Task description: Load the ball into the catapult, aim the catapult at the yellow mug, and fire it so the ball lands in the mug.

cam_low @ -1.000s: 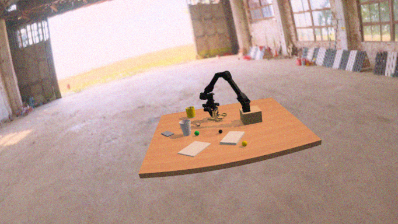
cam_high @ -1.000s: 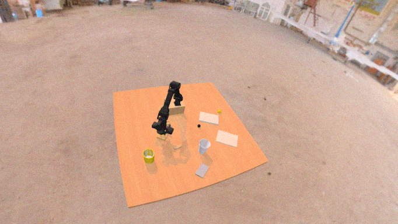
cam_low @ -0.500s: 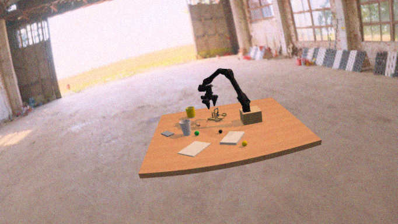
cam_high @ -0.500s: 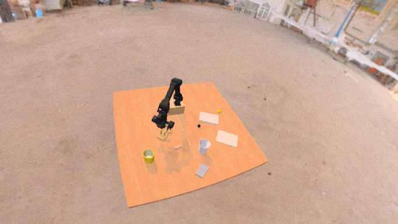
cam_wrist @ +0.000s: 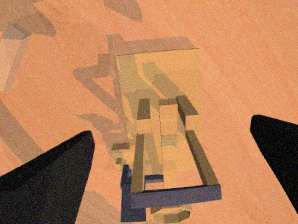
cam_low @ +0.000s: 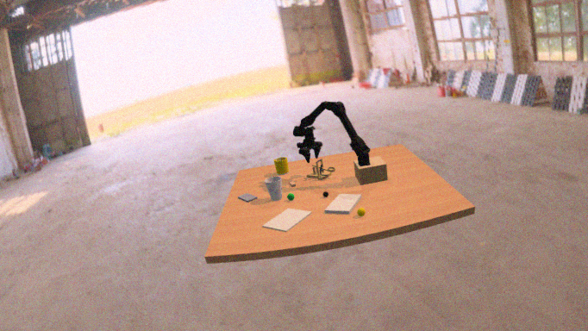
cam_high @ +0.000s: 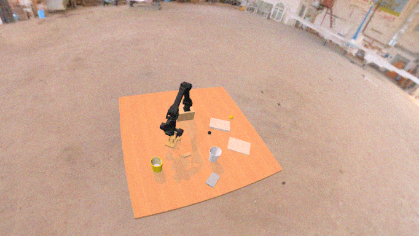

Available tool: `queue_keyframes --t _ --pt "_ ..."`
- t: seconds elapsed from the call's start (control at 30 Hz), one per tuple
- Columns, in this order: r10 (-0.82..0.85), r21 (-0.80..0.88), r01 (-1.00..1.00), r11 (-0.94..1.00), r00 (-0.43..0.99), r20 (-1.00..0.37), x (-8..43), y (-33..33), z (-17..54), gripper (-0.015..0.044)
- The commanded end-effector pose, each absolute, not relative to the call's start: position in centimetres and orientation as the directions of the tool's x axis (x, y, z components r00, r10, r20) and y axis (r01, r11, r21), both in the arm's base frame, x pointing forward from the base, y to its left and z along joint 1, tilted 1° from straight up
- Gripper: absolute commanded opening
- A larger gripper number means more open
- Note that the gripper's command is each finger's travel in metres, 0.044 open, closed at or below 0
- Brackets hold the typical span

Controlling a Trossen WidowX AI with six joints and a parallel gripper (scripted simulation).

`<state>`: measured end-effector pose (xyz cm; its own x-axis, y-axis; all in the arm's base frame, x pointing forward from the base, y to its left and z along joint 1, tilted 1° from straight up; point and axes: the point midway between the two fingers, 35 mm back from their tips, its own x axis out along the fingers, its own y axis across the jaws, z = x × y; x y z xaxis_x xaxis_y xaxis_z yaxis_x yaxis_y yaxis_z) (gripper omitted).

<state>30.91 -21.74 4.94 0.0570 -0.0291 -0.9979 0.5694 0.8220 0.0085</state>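
Note:
The wooden catapult (cam_high: 171, 144) (cam_low: 318, 177) (cam_wrist: 185, 62) stands on the table, its upright frame and arm under my gripper. The open gripper (cam_high: 174, 134) (cam_low: 313, 159) (cam_wrist: 172, 126) is empty and hangs just above the catapult, with its fingers spread on both sides of the frame in the wrist view. The yellow mug (cam_high: 156, 168) (cam_low: 281, 166) stands upright, beyond the catapult from the arm's base. A green ball (cam_low: 290, 196), a black ball (cam_high: 209, 133) (cam_low: 325, 194) and a yellow ball (cam_high: 231, 117) (cam_low: 361, 212) lie on the table. No ball shows in the catapult's partly visible cup.
A tall pale cup (cam_high: 214, 156) (cam_low: 274, 190) stands near the green ball. Two white slabs (cam_high: 220, 124) (cam_high: 239, 145) (cam_low: 343, 203) (cam_low: 287, 220) and a grey tile (cam_high: 212, 179) (cam_low: 247, 197) lie flat. A small wooden block (cam_high: 185, 155) (cam_low: 292, 184) lies between catapult and cup.

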Motion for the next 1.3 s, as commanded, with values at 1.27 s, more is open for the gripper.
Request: queue_keyframes --t 1.27 --pt "-0.016 0.009 0.572 0.820 0.038 -0.999 30.8 -21.6 -2.2 0.0440"
